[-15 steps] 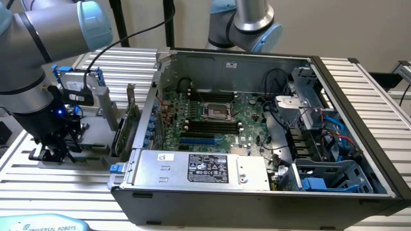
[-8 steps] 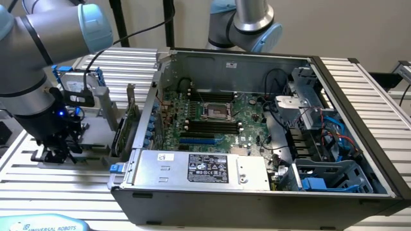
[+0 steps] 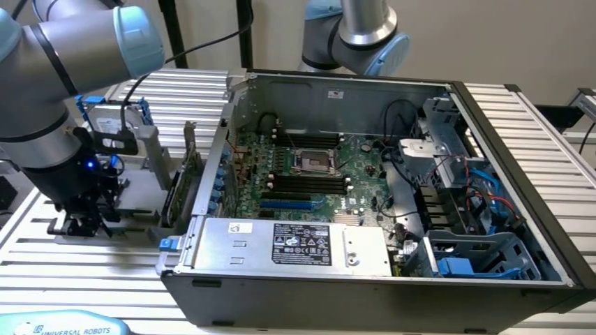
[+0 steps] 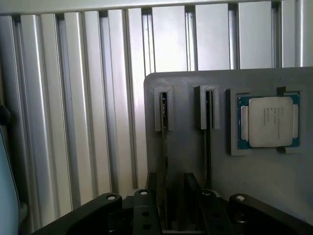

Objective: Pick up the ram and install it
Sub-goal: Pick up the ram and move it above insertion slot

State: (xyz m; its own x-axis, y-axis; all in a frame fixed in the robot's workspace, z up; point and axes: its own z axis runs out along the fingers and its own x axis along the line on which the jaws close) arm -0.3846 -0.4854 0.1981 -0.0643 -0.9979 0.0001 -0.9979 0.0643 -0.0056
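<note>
Open tool [image 4: 171,181] above a grey holder [image 4: 186,161] on the ribbed aluminium worktop [image 4: 73,98]
The ram [image 4: 164,115] stands on edge in a holder slot, between the tool's spread fingers — the open computer case [image 3: 373,296] sits beside, a plain beige wall [image 3: 503,42] behind.

Exterior view high, angled down on computer case [image 3: 354,87], wrist view close above grey holder [image 4: 186,98], both sharing holder and table [image 4: 73,98]
</note>
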